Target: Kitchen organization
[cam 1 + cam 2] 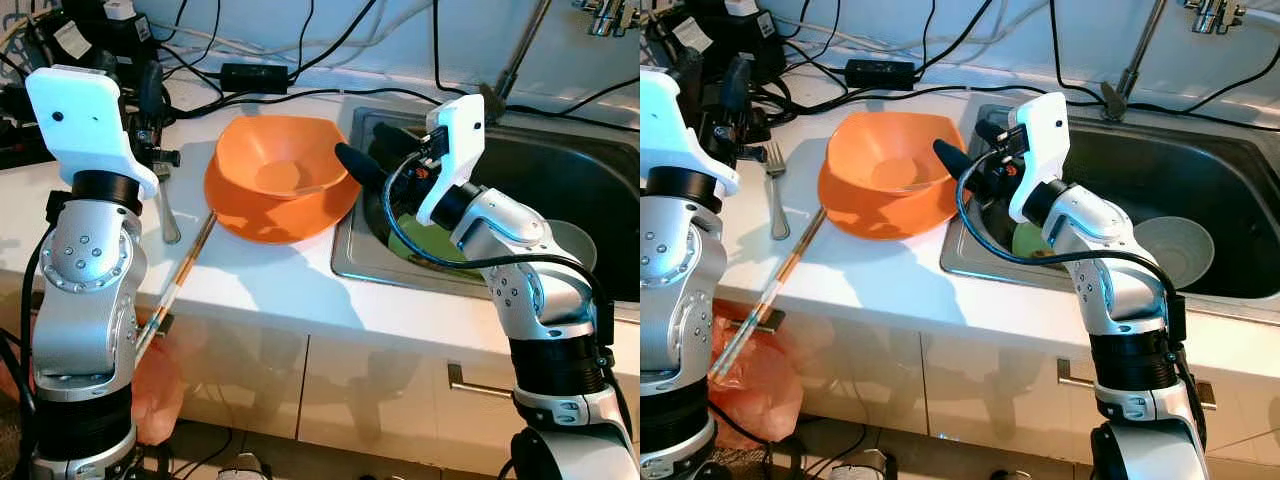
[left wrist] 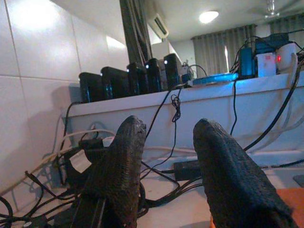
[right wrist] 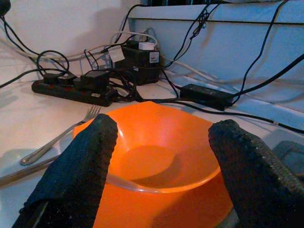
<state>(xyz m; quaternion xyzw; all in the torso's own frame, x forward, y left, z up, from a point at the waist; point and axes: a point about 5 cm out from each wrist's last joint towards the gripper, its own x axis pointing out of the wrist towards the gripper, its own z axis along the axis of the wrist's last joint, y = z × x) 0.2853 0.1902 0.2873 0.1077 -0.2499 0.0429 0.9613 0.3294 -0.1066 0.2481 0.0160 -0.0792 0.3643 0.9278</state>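
- Orange bowl [image 1: 280,175] sits upright on an orange plate, just left of the steel sink [image 1: 560,180]; its right rim overhangs the sink's edge.
- Right end effector [image 1: 965,150] hovers at the sink's left edge, beside the orange bowl's right rim; fingers spread apart, gripping nothing. In the right wrist view the two black fingers [image 3: 78,166] frame the bowl without touching it.
- Left end effector [image 2: 171,175] is raised left of the bowl, near the tangle of cables [image 1: 200,60] at the wall; fingers apart, empty.
- Fork [image 1: 775,195] lies on the surface left of the bowl.
- Chopsticks [image 1: 175,285] lie diagonally from the bowl's left rim toward the surface's front edge.
- Green dish [image 1: 420,250] and white bowl [image 1: 1175,250] rest inside the sink.
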